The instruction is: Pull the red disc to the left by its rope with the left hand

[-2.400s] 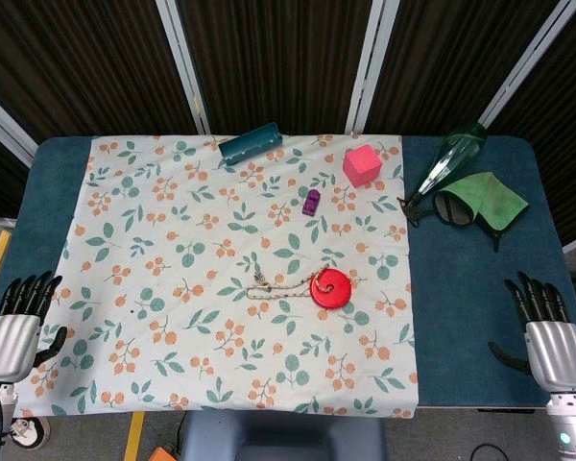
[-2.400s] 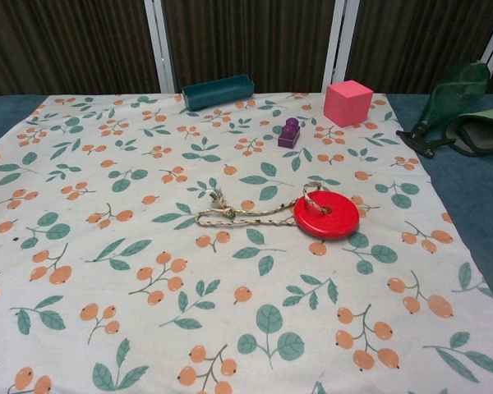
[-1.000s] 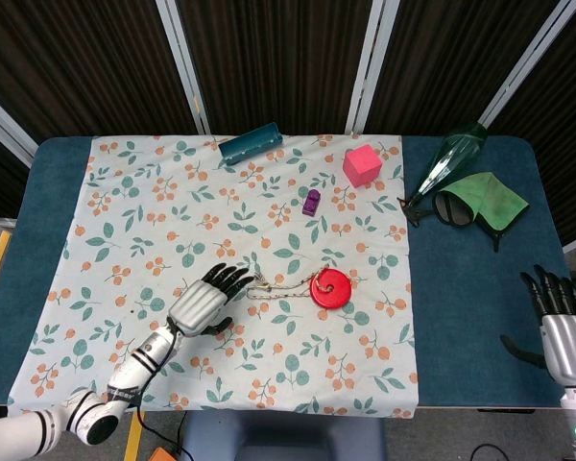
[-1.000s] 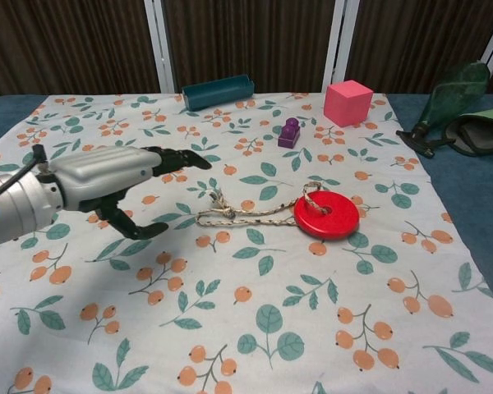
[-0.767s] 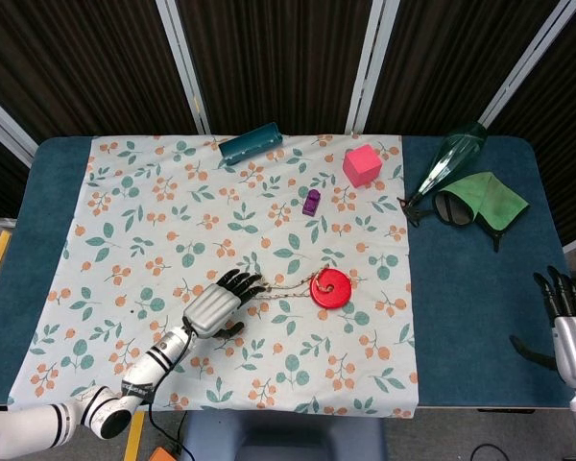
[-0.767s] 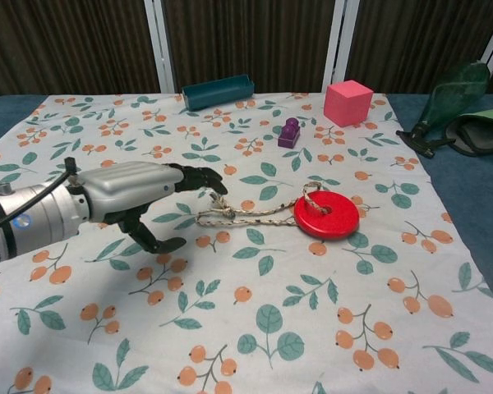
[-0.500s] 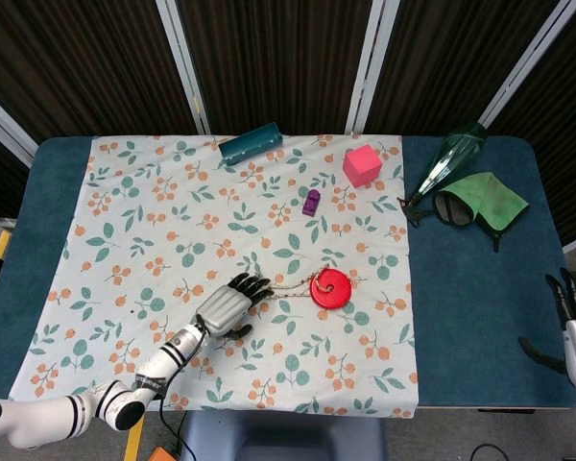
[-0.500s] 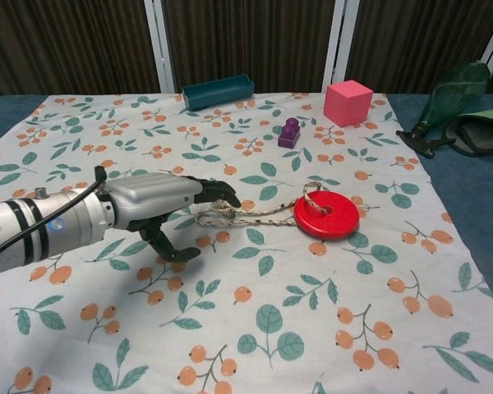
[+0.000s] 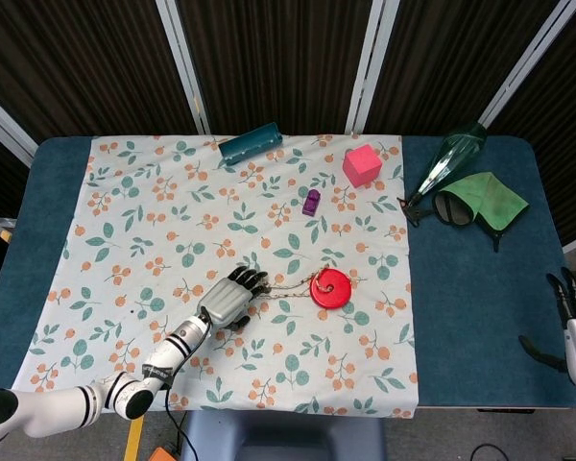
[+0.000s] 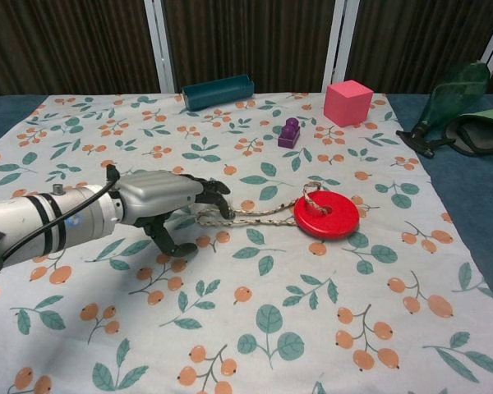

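The red disc (image 9: 330, 288) (image 10: 326, 215) lies flat on the floral cloth (image 9: 154, 221), right of centre. Its braided rope (image 9: 284, 287) (image 10: 259, 213) runs left from the disc along the cloth. My left hand (image 9: 229, 299) (image 10: 166, 200) is low over the rope's knotted left end, fingers (image 10: 216, 195) bent down onto it. The thumb (image 10: 171, 245) stays apart below, so nothing is pinched. My right hand (image 9: 575, 329) rests at the table's right front edge with fingers straight, holding nothing; only the head view shows it.
At the back of the cloth lie a teal cylinder (image 9: 251, 144) (image 10: 218, 90), a pink cube (image 9: 362, 165) (image 10: 347, 102) and a small purple piece (image 9: 312, 202) (image 10: 289, 133). On the blue table surface to the right are a green bottle (image 9: 446, 161) and a green cloth (image 9: 490, 200).
My left hand came down from the table's left front edge, slid right to the rope's end, and its fingers have bent down over it. My right hand moved slightly right. Disc and rope lie unmoved.
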Available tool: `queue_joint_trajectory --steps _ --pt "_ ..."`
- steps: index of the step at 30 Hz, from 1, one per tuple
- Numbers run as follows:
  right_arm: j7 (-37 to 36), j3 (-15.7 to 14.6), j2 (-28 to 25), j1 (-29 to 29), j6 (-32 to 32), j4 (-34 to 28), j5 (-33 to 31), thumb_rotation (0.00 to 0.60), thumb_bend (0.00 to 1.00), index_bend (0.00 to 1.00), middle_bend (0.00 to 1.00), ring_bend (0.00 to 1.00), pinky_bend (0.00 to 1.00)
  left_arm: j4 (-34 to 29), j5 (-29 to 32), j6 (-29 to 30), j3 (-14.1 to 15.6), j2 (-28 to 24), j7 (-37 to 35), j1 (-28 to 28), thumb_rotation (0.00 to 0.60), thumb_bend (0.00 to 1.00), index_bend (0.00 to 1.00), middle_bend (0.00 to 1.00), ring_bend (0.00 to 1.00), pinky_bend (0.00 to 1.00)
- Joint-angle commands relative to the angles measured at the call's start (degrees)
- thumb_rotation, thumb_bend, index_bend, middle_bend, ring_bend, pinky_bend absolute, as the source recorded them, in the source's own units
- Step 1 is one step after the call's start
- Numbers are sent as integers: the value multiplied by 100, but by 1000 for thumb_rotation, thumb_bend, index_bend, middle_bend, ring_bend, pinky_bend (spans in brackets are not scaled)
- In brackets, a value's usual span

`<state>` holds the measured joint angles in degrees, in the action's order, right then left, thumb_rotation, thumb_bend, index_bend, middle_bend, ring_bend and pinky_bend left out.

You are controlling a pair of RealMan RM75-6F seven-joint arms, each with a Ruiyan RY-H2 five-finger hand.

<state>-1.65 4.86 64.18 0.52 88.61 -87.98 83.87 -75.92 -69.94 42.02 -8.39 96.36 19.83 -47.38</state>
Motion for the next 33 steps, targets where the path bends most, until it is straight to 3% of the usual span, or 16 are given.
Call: queue_joint_trajectory --steps 1,11,20,28,33 --pt "0 4 12 5 0 10 9 600 302 0 0 0 0 31 81 20 62 18 44 -7 600 413 260 0 0 28" --pt "26 24 26 -11 14 19 -19 600 302 0 0 0 0 108 221 55 95 24 -20 -63 600 414 259 0 0 28" --pt "54 44 53 -1 39 16 9 600 302 0 0 0 0 79 237 134 180 -43 62 -95 600 414 516 0 0 28" --pt "91 65 71 -1 51 2 -8 600 302 0 0 0 0 -72 191 254 270 -179 233 -103 600 422 620 0 0 29" --pt "96 74 73 13 52 -16 15 600 302 0 0 0 0 -193 215 519 231 -262 194 1 600 591 746 0 0 37"
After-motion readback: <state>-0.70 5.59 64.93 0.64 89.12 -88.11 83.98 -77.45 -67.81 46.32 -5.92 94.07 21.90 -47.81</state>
